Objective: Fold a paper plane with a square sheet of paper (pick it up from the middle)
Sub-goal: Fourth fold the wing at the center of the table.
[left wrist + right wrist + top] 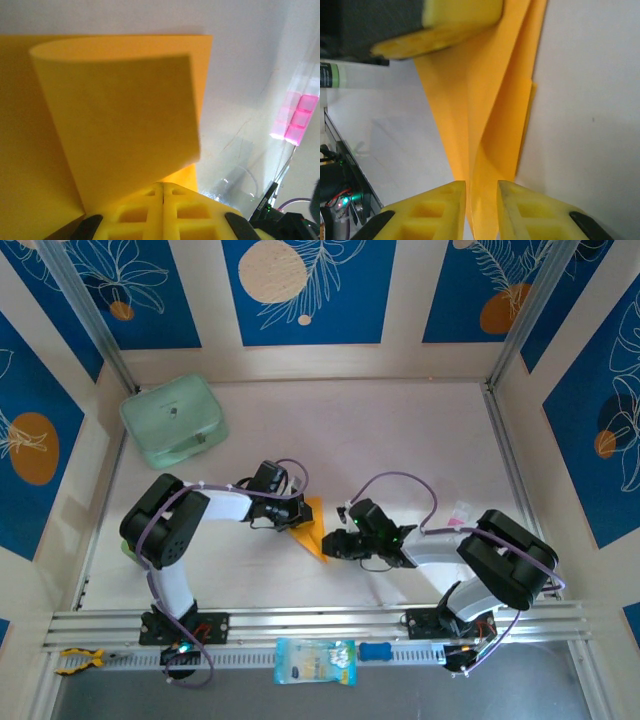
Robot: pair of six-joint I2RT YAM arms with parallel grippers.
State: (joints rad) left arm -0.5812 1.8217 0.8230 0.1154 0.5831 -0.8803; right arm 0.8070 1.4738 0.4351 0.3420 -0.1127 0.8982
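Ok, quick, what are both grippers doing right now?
Left gripper: shut, apparently pinching the folded-over flap of the square sheet of paper.
Right gripper: slightly open, the sheet's edge between its fingers, not clamped.

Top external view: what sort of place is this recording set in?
Probably a purpose-built robot test cell: a pale table boxed in by blue floral panels, with the left arm and right arm bolted to an aluminium rail.
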